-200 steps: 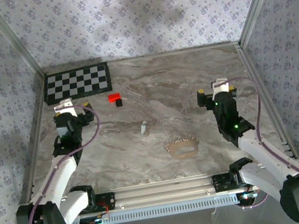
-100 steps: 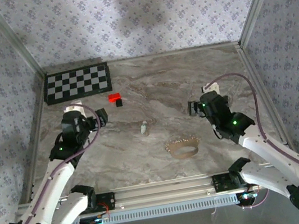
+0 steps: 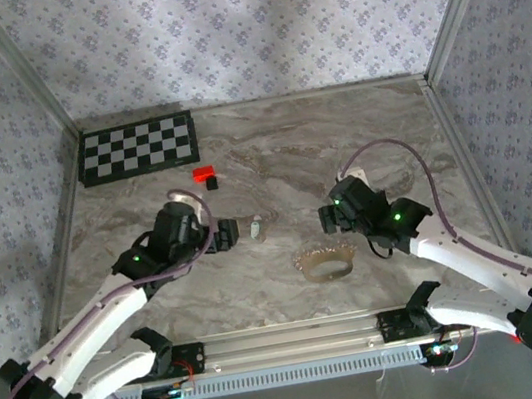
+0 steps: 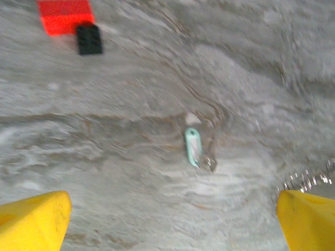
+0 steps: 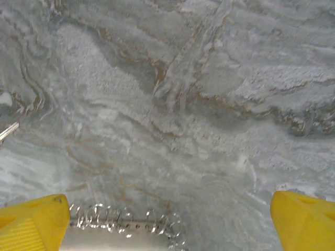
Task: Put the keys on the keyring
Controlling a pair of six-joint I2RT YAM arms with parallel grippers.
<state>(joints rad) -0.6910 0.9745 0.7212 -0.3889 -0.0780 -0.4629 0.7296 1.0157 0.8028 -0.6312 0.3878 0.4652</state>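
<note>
Keys [image 4: 192, 147] flat on the marble desk [image 4: 251, 63], keyring [image 5: 131, 222] near, toward the right arm; left fingers [image 4: 34, 219] high to the left of keys, right fingers [image 5: 303, 219] high behind keyring, both pairs spread wide, holding nothing.

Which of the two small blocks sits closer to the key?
The black block, the smaller of the two. It lies beside the red block, on the side that faces the key.
</note>
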